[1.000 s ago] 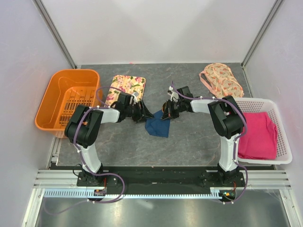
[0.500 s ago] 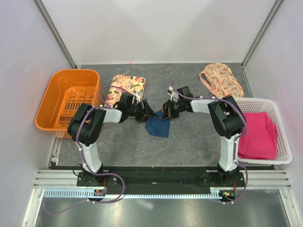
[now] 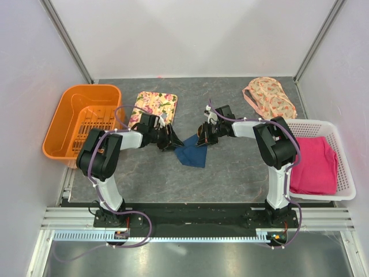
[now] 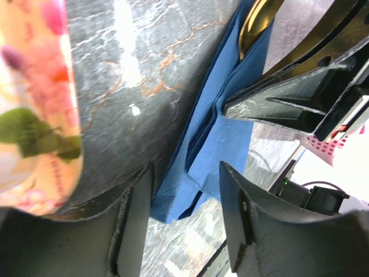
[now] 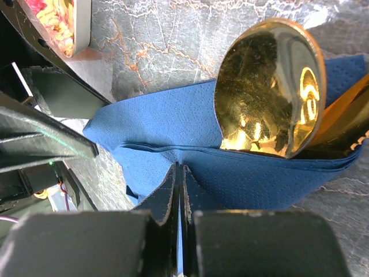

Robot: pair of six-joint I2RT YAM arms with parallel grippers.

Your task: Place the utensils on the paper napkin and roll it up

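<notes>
The dark blue paper napkin [image 3: 192, 154] lies crumpled on the grey table between both arms. My right gripper [image 5: 179, 173] is shut on a raised fold of the napkin [image 5: 167, 124]. A gold spoon [image 5: 270, 86] rests bowl-up on the napkin just beyond it, with other gold utensils [image 5: 346, 115] beside it, mostly hidden. My left gripper [image 4: 187, 222] is open, low at the napkin's left corner [image 4: 173, 202], which lies between its fingers [image 4: 135, 225] without touching them. The spoon's tip [image 4: 256, 20] shows past the right gripper's fingers [image 4: 300, 98]. From above, left gripper [image 3: 173, 141] and right gripper [image 3: 203, 137] face each other.
A floral tray [image 3: 154, 107] sits just behind the left gripper, its edge [image 4: 34, 104] close by. An orange basket [image 3: 83, 118] stands far left. A white basket [image 3: 344, 173] with a pink cloth [image 3: 314, 164] stands far right, a floral bag [image 3: 270, 98] behind it.
The left gripper pushed right toward the napkin, then drew back left a little, its jaws widening briefly and narrowing again. The right gripper stayed still, shut on the napkin.
</notes>
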